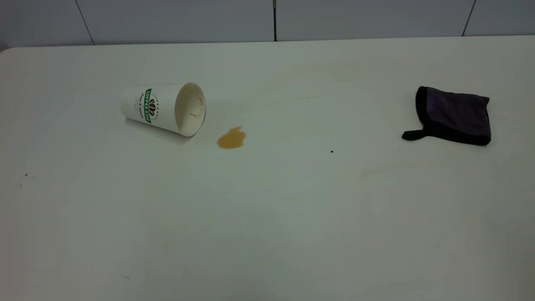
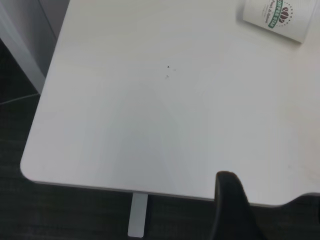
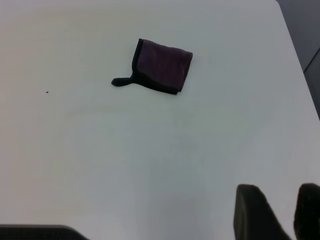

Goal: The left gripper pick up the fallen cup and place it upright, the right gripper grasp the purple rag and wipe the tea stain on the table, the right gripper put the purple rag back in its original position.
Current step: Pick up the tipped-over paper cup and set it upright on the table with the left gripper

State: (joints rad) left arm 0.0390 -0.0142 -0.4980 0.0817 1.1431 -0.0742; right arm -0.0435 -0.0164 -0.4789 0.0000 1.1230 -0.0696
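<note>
The cup (image 1: 164,108) lies on its side on the table (image 1: 267,217) at the left, its mouth facing right; it also shows far off in the left wrist view (image 2: 280,16). The tea stain (image 1: 231,138) is a small amber blotch just right of the cup's mouth. The purple rag (image 1: 453,116) lies flat at the right, its black tab pointing left; it also shows in the right wrist view (image 3: 161,67). My left gripper (image 2: 232,210) hangs over the table's near left edge, far from the cup. My right gripper (image 3: 282,200) is open and empty, well short of the rag.
Neither arm shows in the exterior view. A grey panelled wall (image 1: 267,19) runs behind the table's far edge. A tiny black speck (image 1: 332,151) lies mid-table. The table's rounded corner (image 2: 27,167) and dark floor show in the left wrist view.
</note>
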